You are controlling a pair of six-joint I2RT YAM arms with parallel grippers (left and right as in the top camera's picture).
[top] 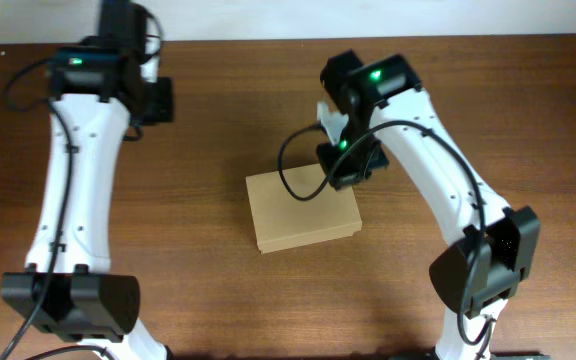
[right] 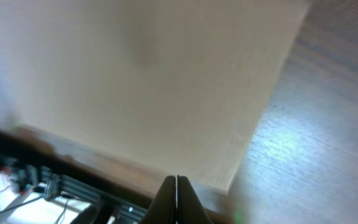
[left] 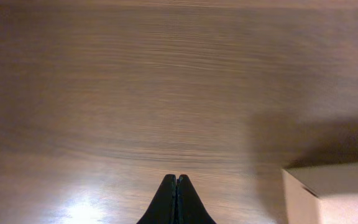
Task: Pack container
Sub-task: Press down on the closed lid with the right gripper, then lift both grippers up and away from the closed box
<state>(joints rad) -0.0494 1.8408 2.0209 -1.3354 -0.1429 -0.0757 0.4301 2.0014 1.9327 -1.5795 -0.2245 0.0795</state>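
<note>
Near the middle of the bench (top: 208,290), tan cardboard container (top: 303,210) lay closed, right gripper (right: 176,179) pinched shut, empty, over its far right corner, left gripper (left: 176,178) likewise shut, empty, over bare wood toward the far left edge.

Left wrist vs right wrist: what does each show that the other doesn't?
Only left wrist: the left gripper, jaws closed on nothing, over a wide stretch of wood table. Just one corner of the container shows at the lower right, with its shadow behind it.
Only right wrist: the right gripper, jaws closed, close over the container's flat top, which fills most of the blurred frame. Blurred metal framing with cables sits at the lower left.
Both: the tan container, the wood table, closed empty jaws.
</note>
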